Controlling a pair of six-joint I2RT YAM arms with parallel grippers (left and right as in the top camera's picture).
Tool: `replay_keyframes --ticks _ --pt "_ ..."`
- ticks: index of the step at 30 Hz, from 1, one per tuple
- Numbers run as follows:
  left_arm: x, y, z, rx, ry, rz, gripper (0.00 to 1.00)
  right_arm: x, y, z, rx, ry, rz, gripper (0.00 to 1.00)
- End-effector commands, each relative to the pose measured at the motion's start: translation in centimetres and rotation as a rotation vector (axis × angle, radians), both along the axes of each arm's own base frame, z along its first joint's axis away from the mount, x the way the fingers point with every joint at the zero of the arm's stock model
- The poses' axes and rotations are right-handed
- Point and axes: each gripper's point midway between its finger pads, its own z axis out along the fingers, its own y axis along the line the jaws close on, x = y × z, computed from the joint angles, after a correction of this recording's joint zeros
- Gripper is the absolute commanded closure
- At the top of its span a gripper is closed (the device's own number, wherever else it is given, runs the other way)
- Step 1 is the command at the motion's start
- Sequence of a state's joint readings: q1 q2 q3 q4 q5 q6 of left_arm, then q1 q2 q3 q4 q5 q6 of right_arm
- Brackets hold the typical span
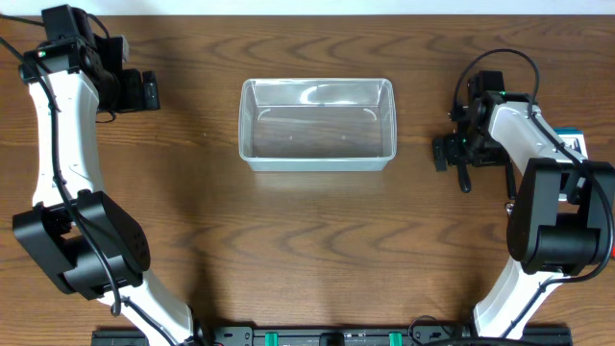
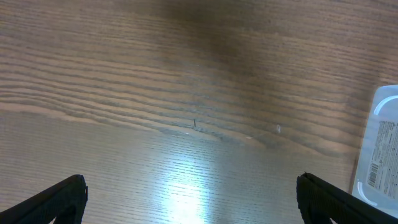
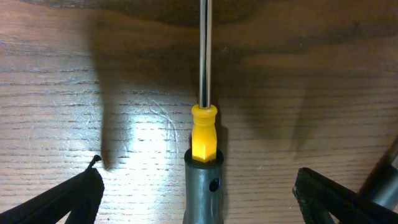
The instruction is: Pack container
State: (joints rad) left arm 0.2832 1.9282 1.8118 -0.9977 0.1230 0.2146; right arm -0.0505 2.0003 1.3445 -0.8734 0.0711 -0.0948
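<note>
The clear plastic container (image 1: 317, 154) stands empty at the table's middle; its corner shows in the left wrist view (image 2: 380, 149). A screwdriver (image 3: 204, 134) with a grey handle, a yellow collar and a thin metal shaft lies on the table. My right gripper (image 3: 199, 182) is open, with one finger on each side of the handle and neither touching it. In the overhead view this gripper (image 1: 450, 151) is right of the container, and a dark end of the screwdriver (image 1: 465, 180) sticks out below it. My left gripper (image 1: 144, 91) (image 2: 189, 190) is open and empty over bare wood, far left of the container.
A small blue-and-white box (image 1: 574, 142) lies at the right edge, partly hidden behind the right arm. The table is brown wood (image 1: 317, 250). Both arm bases stand at the front edge.
</note>
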Motion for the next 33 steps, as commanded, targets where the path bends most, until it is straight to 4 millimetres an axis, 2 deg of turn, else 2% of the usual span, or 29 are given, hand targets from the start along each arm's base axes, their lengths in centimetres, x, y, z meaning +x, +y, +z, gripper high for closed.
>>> replay_keyframes --ticks 1,18,33 --pt "-0.26 0.24 -0.61 0.009 0.021 -0.002 0.02 -0.61 -0.37 -0.86 -0.001 0.026 -0.021 0.01" --pt "-0.26 0.24 -0.61 0.009 0.021 -0.002 0.02 -0.12 -0.43 -0.85 -0.002 0.006 -0.022 0.01" --pt "-0.26 0.24 -0.61 0.009 0.021 -0.002 0.02 0.03 -1.24 -0.85 0.001 -0.004 -0.045 0.01"
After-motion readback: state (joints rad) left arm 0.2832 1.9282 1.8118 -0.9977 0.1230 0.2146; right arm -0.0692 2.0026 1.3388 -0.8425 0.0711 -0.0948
